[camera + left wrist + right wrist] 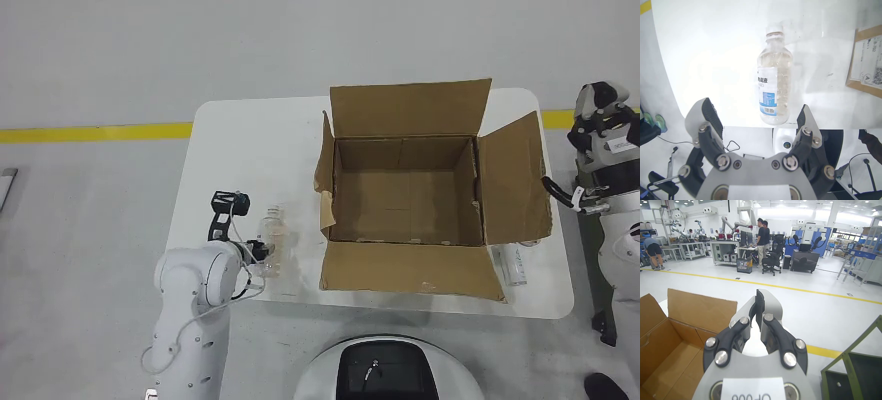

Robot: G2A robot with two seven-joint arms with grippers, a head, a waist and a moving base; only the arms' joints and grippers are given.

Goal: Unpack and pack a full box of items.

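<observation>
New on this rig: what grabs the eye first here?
The open cardboard box, its floor bare, dominates the middle of the table. Left of it a clear plastic bottle lies near the front edge, with the left gripper open just short of its base. The right gripper is shut, off beside the box.

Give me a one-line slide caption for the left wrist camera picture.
Open left gripper facing a clear, labelled bottle on the white table, with a box off to one side.
</observation>
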